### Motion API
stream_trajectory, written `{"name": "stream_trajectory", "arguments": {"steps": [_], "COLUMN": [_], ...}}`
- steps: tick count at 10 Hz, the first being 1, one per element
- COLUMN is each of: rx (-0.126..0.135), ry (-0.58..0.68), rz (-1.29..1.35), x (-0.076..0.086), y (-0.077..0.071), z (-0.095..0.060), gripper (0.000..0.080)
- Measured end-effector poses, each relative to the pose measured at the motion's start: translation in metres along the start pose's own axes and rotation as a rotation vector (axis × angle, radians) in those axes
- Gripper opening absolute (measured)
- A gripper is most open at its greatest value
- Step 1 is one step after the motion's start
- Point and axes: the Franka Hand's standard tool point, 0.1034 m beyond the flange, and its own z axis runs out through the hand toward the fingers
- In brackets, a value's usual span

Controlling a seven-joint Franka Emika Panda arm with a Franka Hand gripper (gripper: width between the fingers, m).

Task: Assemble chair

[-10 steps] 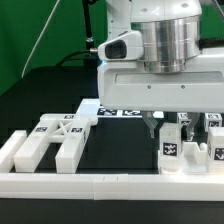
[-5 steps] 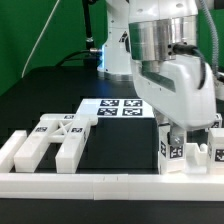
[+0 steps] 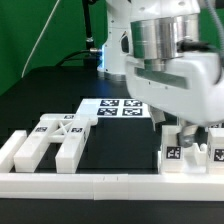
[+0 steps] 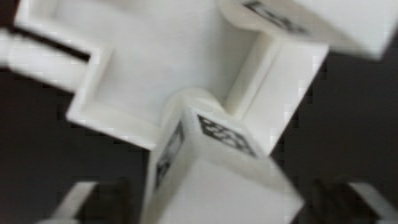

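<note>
Exterior view: the hand (image 3: 188, 133) hangs low among blocky matte-white, tagged chair pieces (image 3: 172, 150) at the exterior view's right of the table (image 3: 120, 150). An H-shaped chair frame (image 3: 55, 140) lies left. Wrist view: blurred fingers (image 4: 71, 205) are spread either side of a tagged chair block (image 4: 214, 150).

One large matte-white blocky chair piece (image 3: 55, 140); at least two smaller tagged white chair pieces (image 3: 172, 152); one thin flat white marker board (image 3: 118, 108); one long low white border bar (image 3: 100, 185); one glossy white robot arm (image 3: 165, 40).

Glossy white arm (image 3: 185, 90) with silver metallic collar (image 3: 160, 38).
</note>
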Motion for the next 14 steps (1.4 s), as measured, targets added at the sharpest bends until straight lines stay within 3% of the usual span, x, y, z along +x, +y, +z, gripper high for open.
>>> {"name": "stream_trajectory", "arguments": {"steps": [1, 2, 5, 6, 8, 9, 10, 11, 12, 14], "rx": [-0.005, -0.006, -0.009, -0.03, -0.033, -0.034, -0.032, -0.032, -0.033, -0.032], "ry": [-0.011, -0.012, -0.01, 0.001, -0.001, -0.001, -0.001, 0.0, 0.001, 0.007], "rz": [-0.12, -0.258, -0.433, -0.664, -0.659, -0.652, -0.586, -0.524, -0.48, -0.215], "x": [-0.0042, -0.0036, -0.002, 0.0012, 0.0001, 0.0003, -0.0002, -0.0003, 0.0, 0.0013], "y": [-0.0002, 0.0006, 0.0017, 0.003, 0.0035, 0.0038, 0.0036, 0.0037, 0.0041, 0.0037], "z": [0.0012, 0.002, 0.0025, 0.0061, 0.0085, 0.0087, 0.0089, 0.009, 0.0092, 0.0076], "gripper": [0.0586, 0.0635, 0.0649, 0.0649, 0.0649, 0.056, 0.056, 0.0359, 0.0288, 0.0288]}}
